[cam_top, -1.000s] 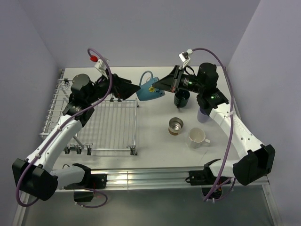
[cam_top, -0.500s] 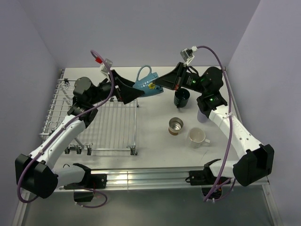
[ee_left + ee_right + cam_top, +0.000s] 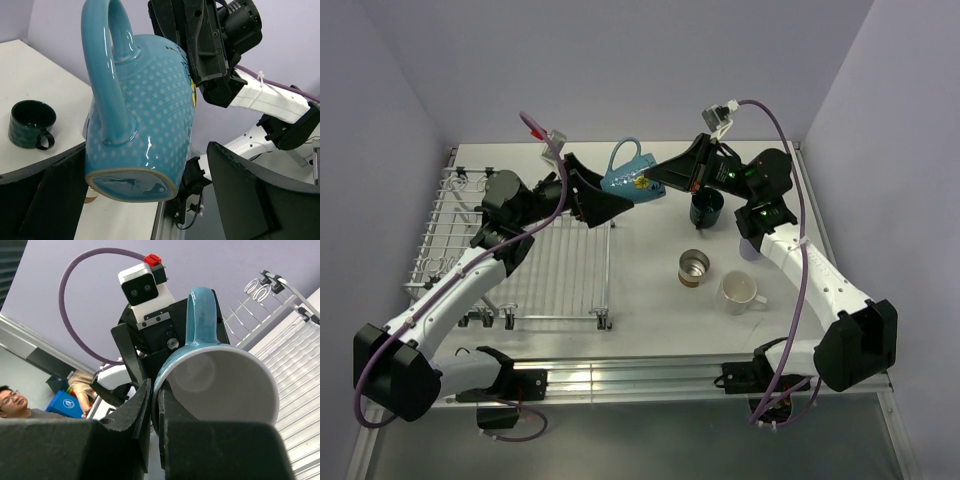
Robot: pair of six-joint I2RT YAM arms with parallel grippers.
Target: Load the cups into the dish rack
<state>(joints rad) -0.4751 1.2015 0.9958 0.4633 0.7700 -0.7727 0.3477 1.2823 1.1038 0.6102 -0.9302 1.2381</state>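
The light blue mug (image 3: pixel 625 178) is held in the air over the rack's far right corner, on its side, handle up. My right gripper (image 3: pixel 660 182) is shut on its rim, one finger inside and one outside, as the right wrist view shows (image 3: pixel 155 390). My left gripper (image 3: pixel 604 192) is open with its jaws on either side of the mug's base (image 3: pixel 145 115); a gap shows at the right finger (image 3: pixel 260 200). The silver wire dish rack (image 3: pixel 550 265) holds no cup that I can see. The clear glass tumbler is not visible.
On the table to the right of the rack stand the dark teal mug (image 3: pixel 706 208), the lavender cup (image 3: pixel 752 243), the brown metal-lined cup (image 3: pixel 693 267) and the white mug (image 3: pixel 742 292). The walls stand close behind and at both sides.
The right gripper lifted the light blue mug and carried it a little left. The left gripper rose and moved in until its open jaws stand around the mug's base.
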